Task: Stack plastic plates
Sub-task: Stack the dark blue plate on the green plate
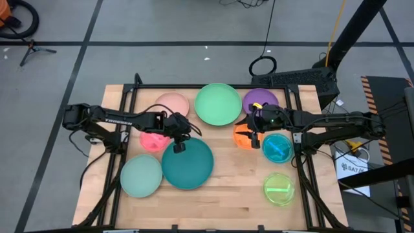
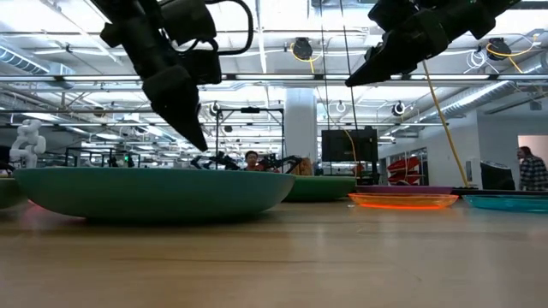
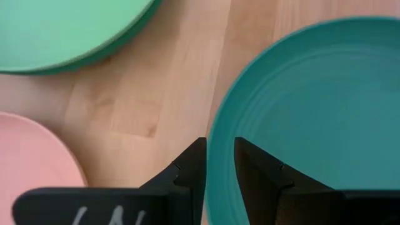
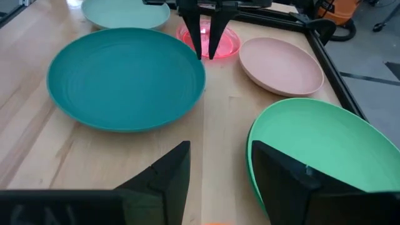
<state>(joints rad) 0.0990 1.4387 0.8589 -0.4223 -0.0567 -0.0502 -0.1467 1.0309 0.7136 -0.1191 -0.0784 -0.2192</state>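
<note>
- Wooden table (image 1: 220, 194) under a straight-down camera, nine plastic plates spread singly across it, none stacked yet.
- At the centre sits the big teal plate (image 1: 187, 163); the mint plate (image 1: 141, 175) lies at its 8 o'clock, the hot-pink plate (image 1: 152, 139) at 10 and the pale pink plate (image 1: 171, 104) at 11.
- A green plate (image 1: 218, 103) sits at 1 o'clock with the purple plate (image 1: 260, 99) beside it, the orange plate (image 1: 246, 137) and blue plate (image 1: 278, 147) out at 3, the lime plate (image 1: 279, 188) at 4.
- The left hand (image 1: 180, 144) hangs over the teal plate's far rim, fingers slightly apart and straddling the edge (nothing pinched yet).
- The right hand (image 1: 251, 131) hovers above the orange plate, fingers apart and empty.
- My judgement: the left hand is about to grip the teal rim. It should drop until one finger is inside the lip and one outside, close firmly, then lift gently so the glossy plate does not slip or swing.
</note>
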